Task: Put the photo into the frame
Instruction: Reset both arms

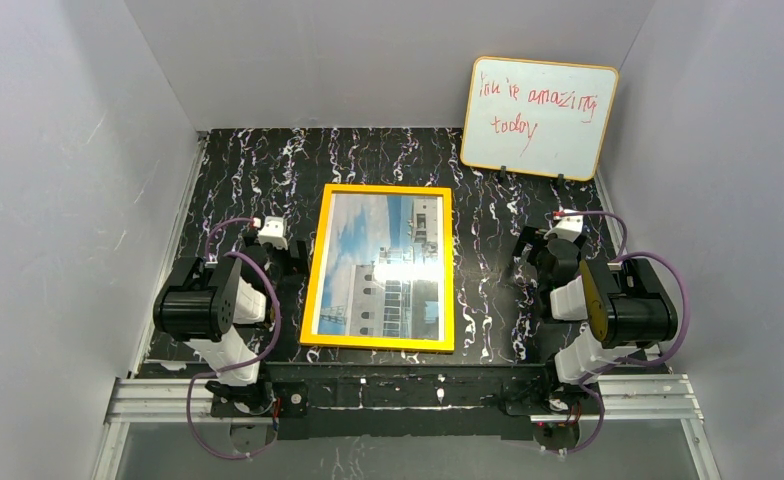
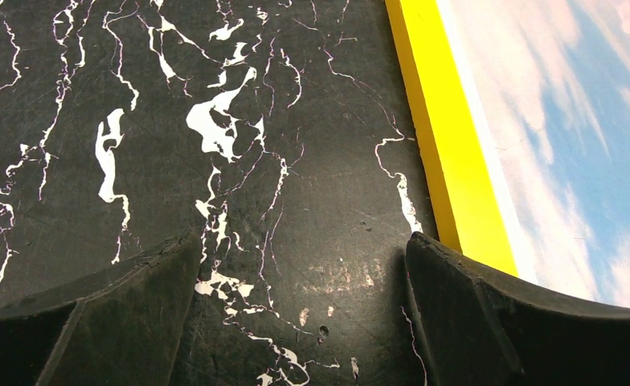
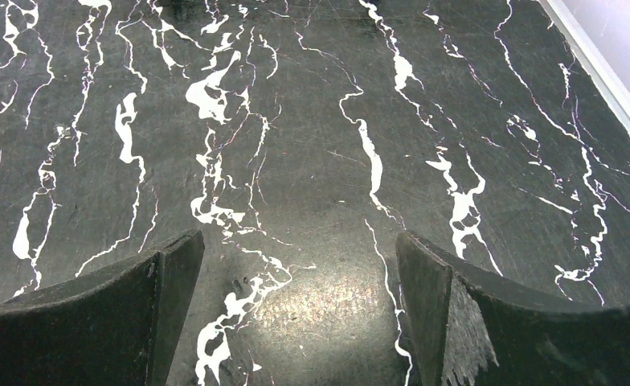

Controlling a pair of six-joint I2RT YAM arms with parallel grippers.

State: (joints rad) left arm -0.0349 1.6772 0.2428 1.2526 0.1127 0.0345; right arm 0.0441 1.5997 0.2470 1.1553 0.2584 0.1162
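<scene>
Fingers (image 2: pixel 119 322) of left gripper (image 1: pixel 276 248) spread wide, empty, parked just left of frame (image 1: pixel 317 270). Centre: photo (image 1: pixel 368 270) face-up inside frame, flat on worktop (image 1: pixel 248 170); insertion looks done, hence both stand off. Right gripper (image 1: pixel 536 255) fingers (image 3: pixel 497 322) likewise spread, empty.

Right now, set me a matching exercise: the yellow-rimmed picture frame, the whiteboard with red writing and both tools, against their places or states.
1. yellow-rimmed rectangular picture frame
2. white rectangular whiteboard with red writing
3. left black two-finger tool
4. right black two-finger tool

A. open, only black marbled table beneath
B. lying flat, mid-table
C. open, beside the frame's rim
D. propped at the far right

Pairs: 1-B, 2-D, 3-C, 4-A
</scene>
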